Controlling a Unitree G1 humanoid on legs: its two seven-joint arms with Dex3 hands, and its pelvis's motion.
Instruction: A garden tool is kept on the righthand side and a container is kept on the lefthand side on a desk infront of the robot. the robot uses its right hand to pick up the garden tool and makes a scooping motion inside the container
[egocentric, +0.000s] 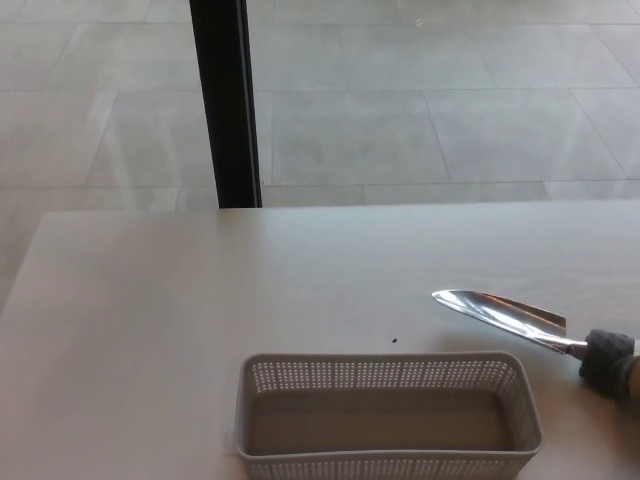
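A grey perforated plastic basket (385, 362) stands empty at the front middle of the pale desk (200, 300). To its right is a garden trowel (500, 313) with its shiny metal blade pointing left, the tip behind the basket's far rim, just right of its middle. The trowel's dark grey handle (607, 362) runs off the picture's right edge. Whatever holds the handle is hidden beyond that edge. Neither of my hands shows.
A black vertical post (226, 100) stands behind the desk's far edge at left of centre, with a tiled floor (420, 110) beyond. A small dark speck (394, 340) lies on the desk just behind the basket.
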